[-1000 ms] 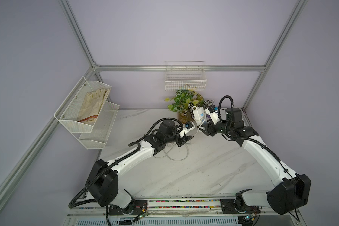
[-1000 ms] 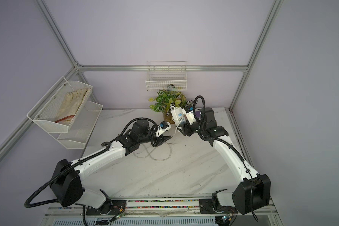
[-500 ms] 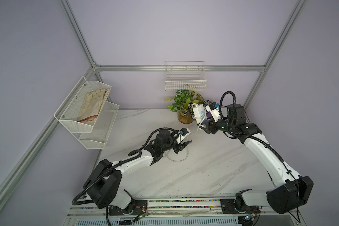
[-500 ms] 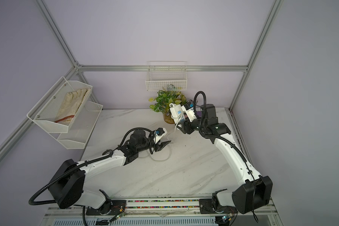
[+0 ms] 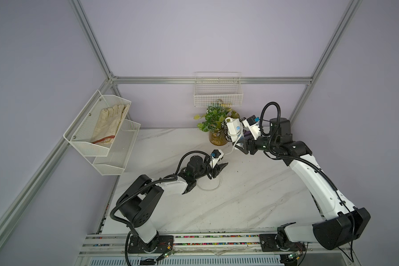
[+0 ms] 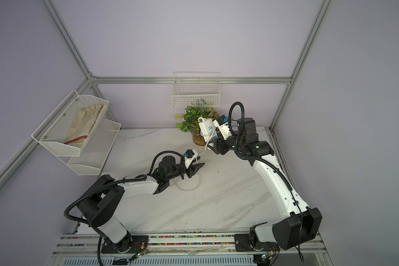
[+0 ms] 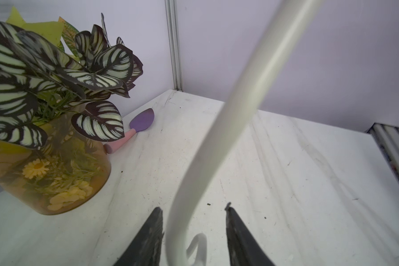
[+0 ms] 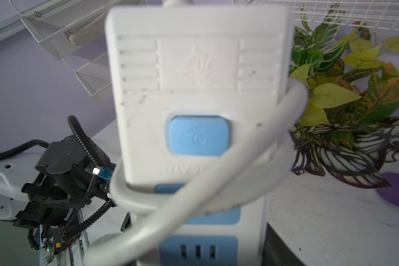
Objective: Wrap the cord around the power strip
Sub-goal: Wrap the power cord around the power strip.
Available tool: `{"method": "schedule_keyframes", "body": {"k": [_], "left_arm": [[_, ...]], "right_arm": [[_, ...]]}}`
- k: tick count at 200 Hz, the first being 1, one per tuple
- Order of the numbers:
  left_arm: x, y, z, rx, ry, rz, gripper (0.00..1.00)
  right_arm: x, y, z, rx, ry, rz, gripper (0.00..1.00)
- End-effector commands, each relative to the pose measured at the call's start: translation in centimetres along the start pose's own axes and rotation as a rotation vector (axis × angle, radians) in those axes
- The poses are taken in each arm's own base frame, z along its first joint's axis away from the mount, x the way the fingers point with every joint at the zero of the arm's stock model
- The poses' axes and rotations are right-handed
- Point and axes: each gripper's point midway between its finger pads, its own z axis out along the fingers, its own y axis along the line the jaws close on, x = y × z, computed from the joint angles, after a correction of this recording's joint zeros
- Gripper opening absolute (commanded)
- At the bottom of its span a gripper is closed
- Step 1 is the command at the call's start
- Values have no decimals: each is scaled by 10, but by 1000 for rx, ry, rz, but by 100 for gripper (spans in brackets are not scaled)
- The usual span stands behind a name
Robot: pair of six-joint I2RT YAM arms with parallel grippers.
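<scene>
A slack loop of the cord [image 5: 213, 187] is lying on the marble table [image 5: 251, 202], nearest the base rail, just beside the left arm's wrist. The left gripper [image 5: 222, 166] is pointing toward the right side of the table. In its wrist view its fingers [image 7: 151, 232] are standing apart, and the cord is running up through the gap, close to one finger and clear of the other: spread jaws, nothing pinched.

From there the cord is climbing to the power strip [image 5: 233, 128], which is hanging upright in the air over the back of the table. The right gripper [image 5: 239, 143] is clamping its lower end, jaws pressed onto the white body. In the right wrist view the cord is slanting across the strip's face below the blue button [image 8: 198, 135] and bending round one edge.

Just behind the strip a potted plant [image 5: 213, 116] is standing, with a purple spatula [image 7: 142, 119] lying beside its pot. Farther back, a wire basket [image 5: 218, 99] is hanging on the rear wall. On the side wall, a mesh rack [image 5: 95, 145] is carrying pale gloves [image 5: 110, 122] in its upper tier.
</scene>
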Motion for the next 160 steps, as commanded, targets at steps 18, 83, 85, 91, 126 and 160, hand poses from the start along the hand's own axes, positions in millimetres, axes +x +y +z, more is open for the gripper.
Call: {"method": "schedule_keyframes", "body": {"k": [18, 83, 85, 91, 126, 160], "left_arm": [[-18, 3, 0, -5, -92, 4, 13], [-18, 36, -6, -60, -40, 49, 0], [-19, 38, -7, -62, -40, 49, 0], [-20, 43, -8, -66, -38, 50, 0], [-28, 71, -13, -74, -8, 75, 0], [-35, 93, -5, -66, 33, 111, 0]], "right_arm": [[-17, 7, -1, -56, -37, -18, 0], [-24, 20, -16, -152, -73, -35, 0], [-24, 20, -16, -155, -73, -35, 0], [-23, 21, -16, -166, -72, -36, 0], [-20, 43, -28, -257, -86, -72, 0], [-13, 71, -41, -379, -121, -155, 0]]}}
